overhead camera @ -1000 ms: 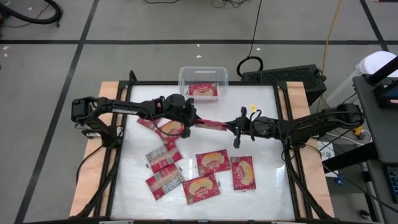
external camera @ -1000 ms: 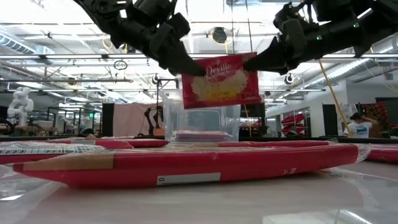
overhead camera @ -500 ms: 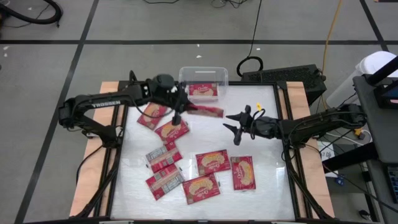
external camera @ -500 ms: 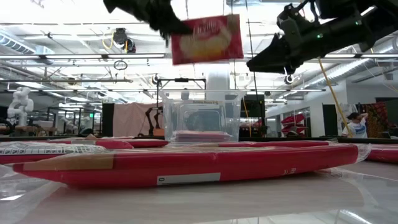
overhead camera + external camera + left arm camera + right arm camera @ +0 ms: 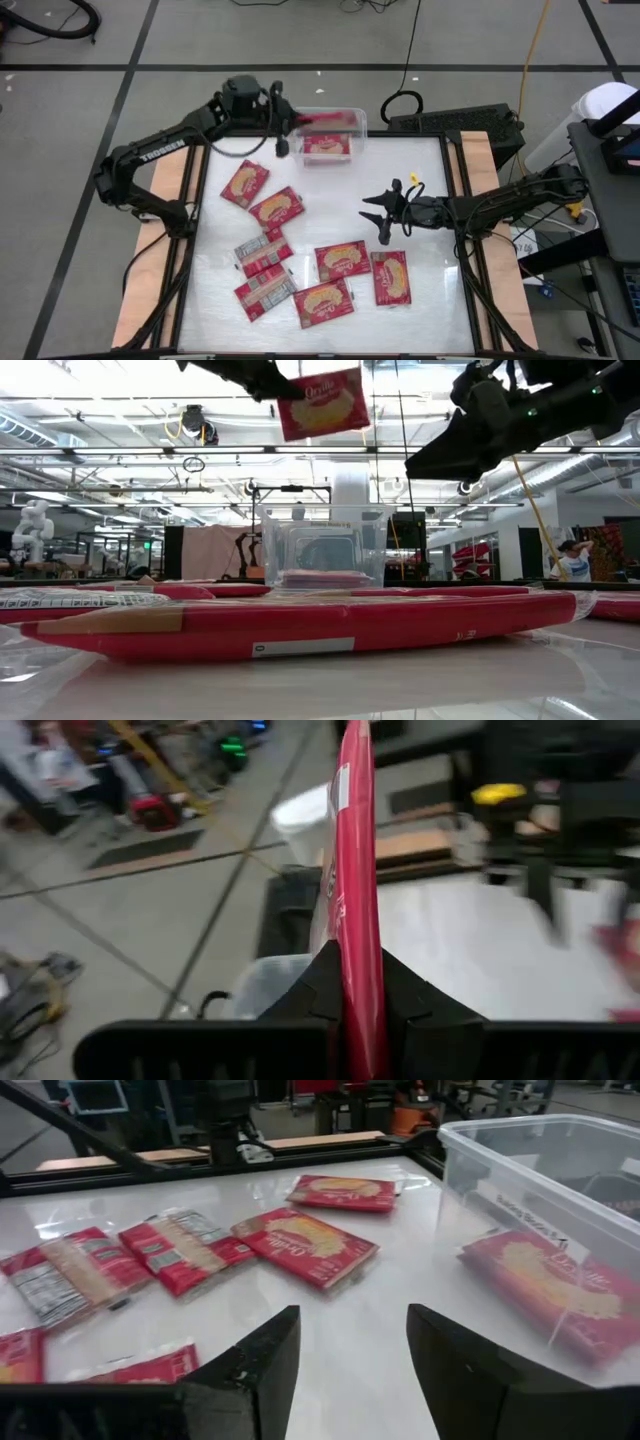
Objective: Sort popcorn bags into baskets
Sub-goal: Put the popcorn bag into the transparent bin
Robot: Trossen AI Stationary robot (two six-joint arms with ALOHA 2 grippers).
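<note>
My left gripper [image 5: 283, 128] is shut on one red popcorn bag [image 5: 328, 119] high over the clear basket [image 5: 357, 122] at the table's far edge. In the low view that popcorn bag [image 5: 322, 402] shows its popcorn picture well above the basket [image 5: 325, 550]. Another bag [image 5: 325, 147] lies flat inside the basket. My right gripper [image 5: 378, 212] stands open over the table's middle right, nothing between its fingers [image 5: 250, 1370]. Several more bags lie flat on the table, such as one [image 5: 277, 208] left of centre. My left gripper pinches the bag's left end [image 5: 355, 945] between its two fingers [image 5: 312, 1005]. The fingers come roughly level from the table's left. The bag stands on edge, one face toward the near side, and reaches right from the fingers, lifted clear above the basket.
Several bags lie across the table's near half, among them [image 5: 245, 183], [image 5: 262, 252], [image 5: 343, 260], [image 5: 389, 277]. One long bag [image 5: 300, 625] lies close before the low camera. A black device [image 5: 470, 122] sits beyond the far right corner. Bare tabletop [image 5: 420, 160] lies right of the basket.
My right gripper has opened and let go of the bag that both grippers held. My left gripper has risen and swung toward the far edge with the bag, which now hangs above the basket, high over the table.
</note>
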